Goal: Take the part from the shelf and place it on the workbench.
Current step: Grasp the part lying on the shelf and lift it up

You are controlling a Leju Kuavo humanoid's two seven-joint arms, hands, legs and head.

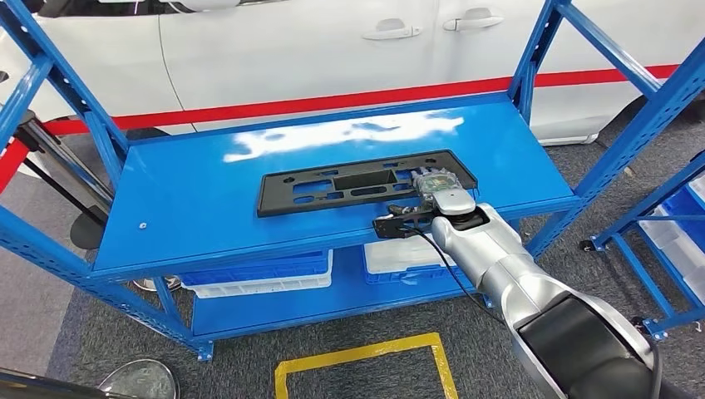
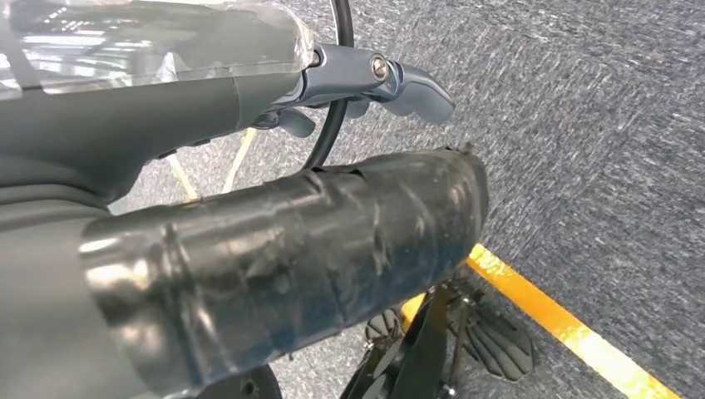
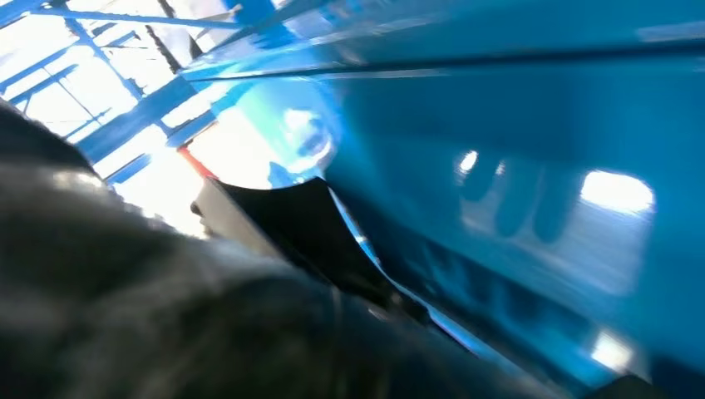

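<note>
Head view, part: a flat black part (image 1: 366,182), a long frame with cut-out slots, lies at the centre of the frame on the top level of the blue shelf (image 1: 191,199).
Head view, right robot hand: the right robot hand (image 1: 436,187) rests on the part's right end, fingers laid over it; whether they have closed on it cannot be told.
Head view, handling: judged light, stiff and thin, probably smooth plastic; lying flush, it offers little edge. The long edges or the slot rims look like the best places to take hold; a grip at one end may let the far end droop.
Head view, surroundings: glossy painted metal shelf with glare; blue and white bins (image 1: 258,274) below; a white car (image 1: 332,50) along the top of the frame; grey carpet with yellow tape (image 1: 357,357) at lower centre.
Left wrist view: the left robot hand (image 2: 374,79), upper centre, hangs over carpet holding nothing, fingers loosely apart.
Right wrist view: blurred; a dark sheet edge, likely the part, against blue metal.
</note>
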